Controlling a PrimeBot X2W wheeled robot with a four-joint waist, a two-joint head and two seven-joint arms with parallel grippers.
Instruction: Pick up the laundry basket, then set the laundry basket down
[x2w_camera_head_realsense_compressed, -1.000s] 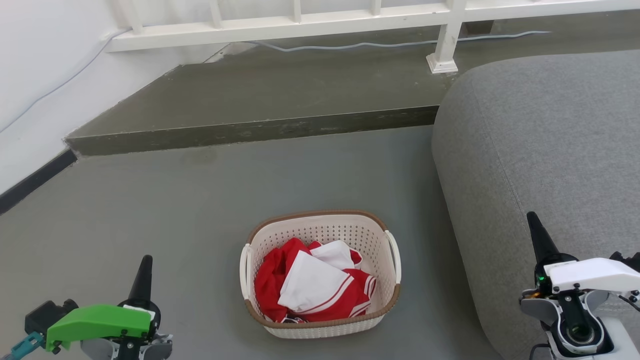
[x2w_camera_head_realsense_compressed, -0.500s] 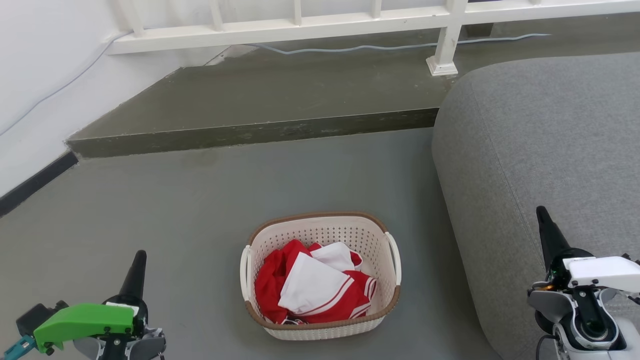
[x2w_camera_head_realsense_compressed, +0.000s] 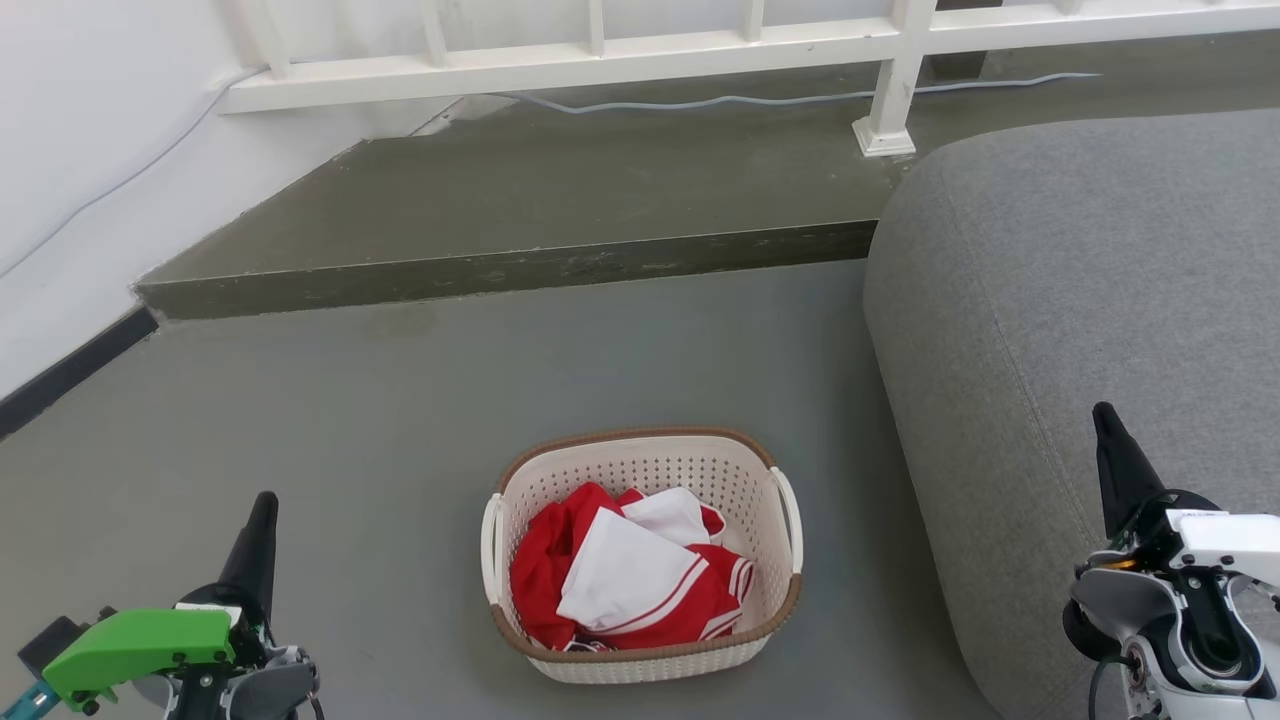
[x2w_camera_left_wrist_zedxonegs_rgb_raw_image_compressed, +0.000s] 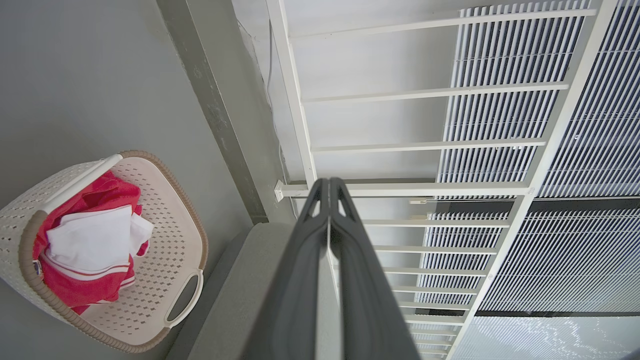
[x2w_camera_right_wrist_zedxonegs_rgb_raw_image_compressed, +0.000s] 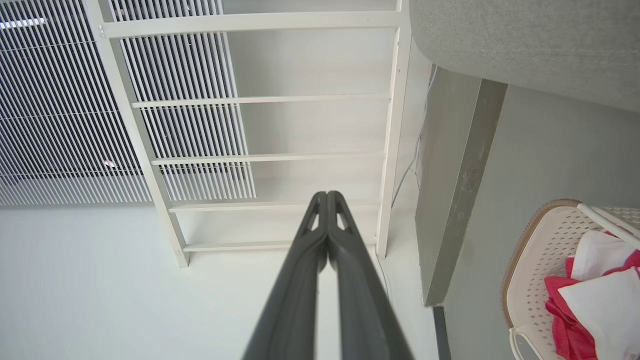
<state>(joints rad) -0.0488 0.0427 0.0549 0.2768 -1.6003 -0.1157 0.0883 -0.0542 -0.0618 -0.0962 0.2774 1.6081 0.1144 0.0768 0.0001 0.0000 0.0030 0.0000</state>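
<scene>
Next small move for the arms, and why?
Probably keep both jaws shut and hold the arms still. The left gripper and right gripper stand shut, each off to one side of the cream perforated plastic laundry basket on the grey floor, its white side handles untouched.

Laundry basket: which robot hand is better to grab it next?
Probably the left. The left gripper is nearer the laundry basket, with floor between; the right gripper sits by the sofa, farther off.

The cream-white perforated laundry basket (x2w_camera_head_realsense_compressed: 655, 468) looks like smooth, faintly glossy plastic, its brown rim (x2w_camera_head_realsense_compressed: 640, 436) moulded in a woven texture. The red-and-white garments (x2w_camera_head_realsense_compressed: 620, 575) are soft cloth. The rounded grey sofa (x2w_camera_head_realsense_compressed: 1050, 300) wears coarse matt fabric; the grey floor (x2w_camera_head_realsense_compressed: 350, 420) is smooth and matt.
</scene>
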